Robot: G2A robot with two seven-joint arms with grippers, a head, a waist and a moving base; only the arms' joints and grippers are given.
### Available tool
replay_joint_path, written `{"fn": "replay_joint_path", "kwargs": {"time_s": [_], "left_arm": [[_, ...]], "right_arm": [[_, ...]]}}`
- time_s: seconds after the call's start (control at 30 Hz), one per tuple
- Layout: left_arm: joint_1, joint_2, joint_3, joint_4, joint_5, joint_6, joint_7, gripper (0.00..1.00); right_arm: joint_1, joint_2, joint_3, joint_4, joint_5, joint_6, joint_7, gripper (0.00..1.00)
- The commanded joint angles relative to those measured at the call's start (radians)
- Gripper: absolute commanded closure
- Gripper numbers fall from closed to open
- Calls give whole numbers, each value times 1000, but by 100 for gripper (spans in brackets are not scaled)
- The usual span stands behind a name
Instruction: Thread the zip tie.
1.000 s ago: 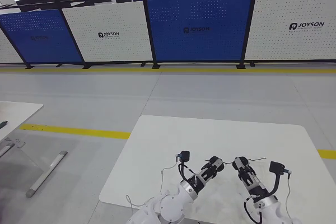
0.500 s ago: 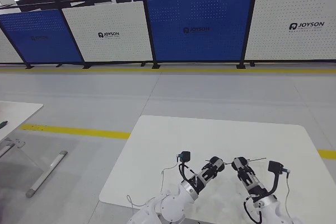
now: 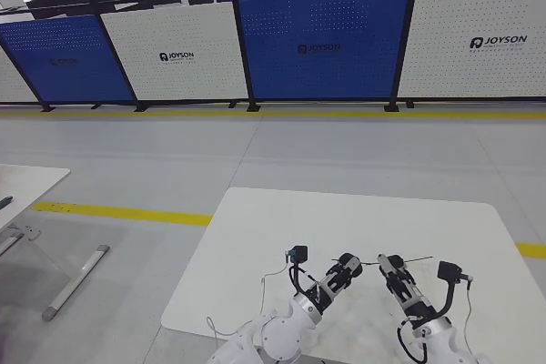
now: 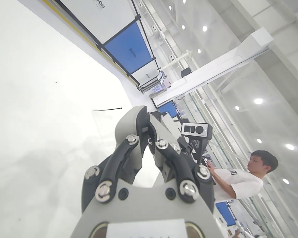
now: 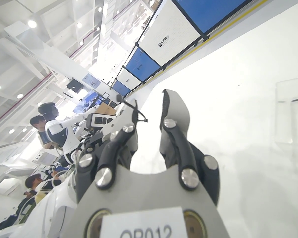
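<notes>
One zip tie (image 4: 106,110) lies crosswise on the worktop (image 4: 39,63), parallel to its near edge, just outside my right hand (image 5: 149,97), which is spread open and nearer; left hand (image 4: 146,111) is clenched on another.

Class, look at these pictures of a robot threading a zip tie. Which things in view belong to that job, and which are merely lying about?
In the job:
zip tie, at the pincer tips
left pincer, shut on it
right pincer, open

Lying about:
second black tie, lower down, apart from both pincers
clear box
side table
partition panels
</notes>
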Motion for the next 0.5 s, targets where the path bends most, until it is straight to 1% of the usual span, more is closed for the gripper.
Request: {"fn": "replay_joint_path", "kwargs": {"time_s": [0.0, 0.17, 0.27, 0.33, 0.47], "left_arm": [[0, -1, 0, 1, 1, 0, 2, 100], [0, -2, -3, 2, 0, -2, 1, 100], [0, -3, -5, 3, -1, 1, 0, 100], [-1, -4, -6, 3, -2, 3, 2, 100], [-3, -6, -6, 3, -3, 10, 3, 100]], "right_arm": [[-1, 0, -1, -1, -4, -1, -1, 62], [-3, -2, -1, -1, -11, -4, -14, 65], [-9, -2, 3, 0, -15, -11, -23, 66], [-14, -2, 6, 1, -17, -18, -28, 69], [-22, -2, 12, 3, -27, -27, -37, 70]]}}
